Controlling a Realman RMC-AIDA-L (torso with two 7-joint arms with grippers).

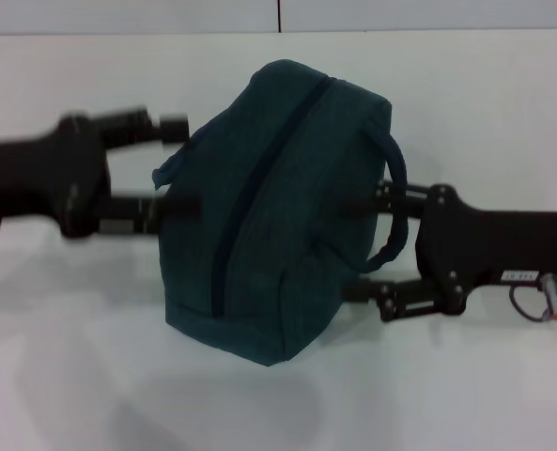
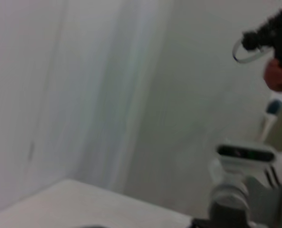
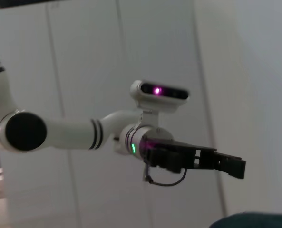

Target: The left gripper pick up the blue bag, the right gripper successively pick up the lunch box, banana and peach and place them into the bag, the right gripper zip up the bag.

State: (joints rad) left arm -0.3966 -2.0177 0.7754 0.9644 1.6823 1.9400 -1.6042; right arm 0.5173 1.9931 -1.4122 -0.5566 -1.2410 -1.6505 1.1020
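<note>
blue bag (image 1: 278, 207) between left pincer (image 1: 179, 164), right pincer (image 1: 367, 246)

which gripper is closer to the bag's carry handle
Right. The right gripper sits at the bag's handle, which loops across its fingers. The left gripper is at the opposite end of the blue bag.
</note>
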